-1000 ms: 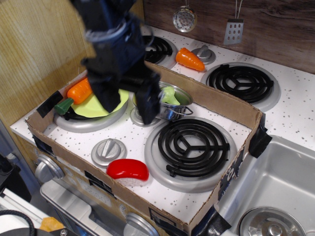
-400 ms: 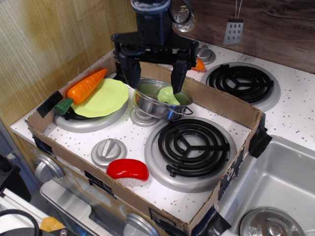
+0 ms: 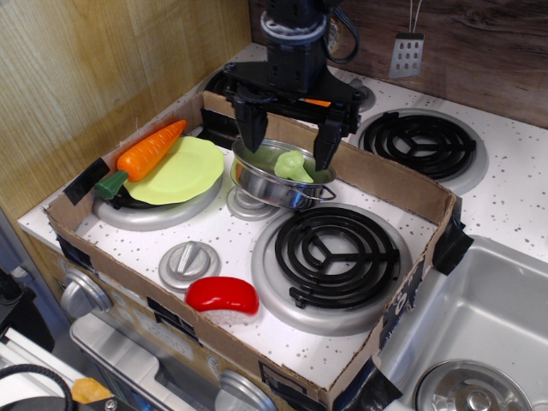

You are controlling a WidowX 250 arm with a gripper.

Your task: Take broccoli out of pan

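Gripper [image 3: 288, 141] is spread wide, pointing straight down over the pan [image 3: 257, 185], one finger [image 3: 251, 131] at the pan's left rim, the other [image 3: 325, 144] at its right rim. Nothing between them is clamped. Broccoli [image 3: 291, 165] sits inside the pan, towards the right side, just under the gap between the fingers; can't tell if either finger touches it. Pan holds only that piece as far as visible, and stands near the middle of the stove top, inside a low cardboard tray [image 3: 402, 184].

Left of the pan, a lime-green plate [image 3: 184, 171] lies on a burner near the left edge; a carrot [image 3: 147, 151] rests across the plate's left rim. Front of the tray: a red-and-white toy [image 3: 223, 298], beside a grey knob [image 3: 189, 259]. Large black coil burner [image 3: 330, 248] is just right-front of the pan. Second coil burner [image 3: 419, 141] sits outside the tray toward the back right. Steel sink [image 3: 479, 330] occupies the front right corner.
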